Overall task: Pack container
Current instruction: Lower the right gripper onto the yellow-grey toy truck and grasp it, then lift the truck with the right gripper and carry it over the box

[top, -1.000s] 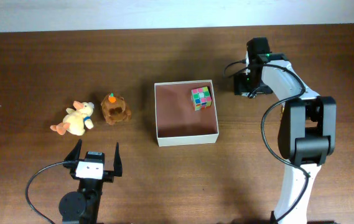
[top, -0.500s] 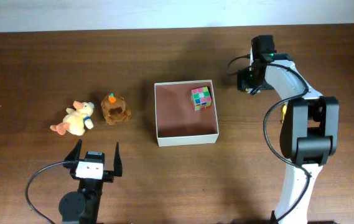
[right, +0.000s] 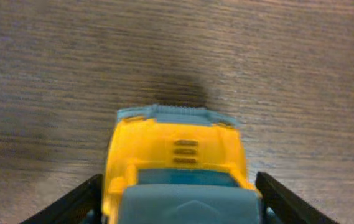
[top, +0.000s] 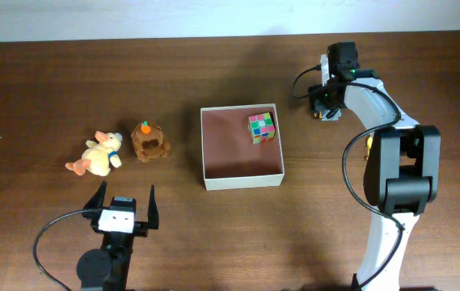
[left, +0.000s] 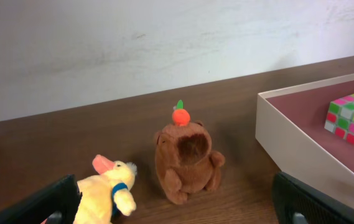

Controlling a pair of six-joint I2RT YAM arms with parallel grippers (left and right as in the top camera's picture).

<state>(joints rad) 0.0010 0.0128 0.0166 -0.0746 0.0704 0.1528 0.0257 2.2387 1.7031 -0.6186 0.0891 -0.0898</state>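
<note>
yellow toy (right: 175, 155) blurred, cut off below

White arm (top: 373, 101), black joints (top: 399, 166) (looped cables (top: 343, 168))

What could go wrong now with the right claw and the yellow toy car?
1. The right claw straddles the yellow toy car with much of the car reaching past its fingertips, so the car might tilt or slip out when lifted.
2. The colourful cube lies in the container corner nearest that claw, so a car released just past the wall could land on it and rest unevenly.
</note>
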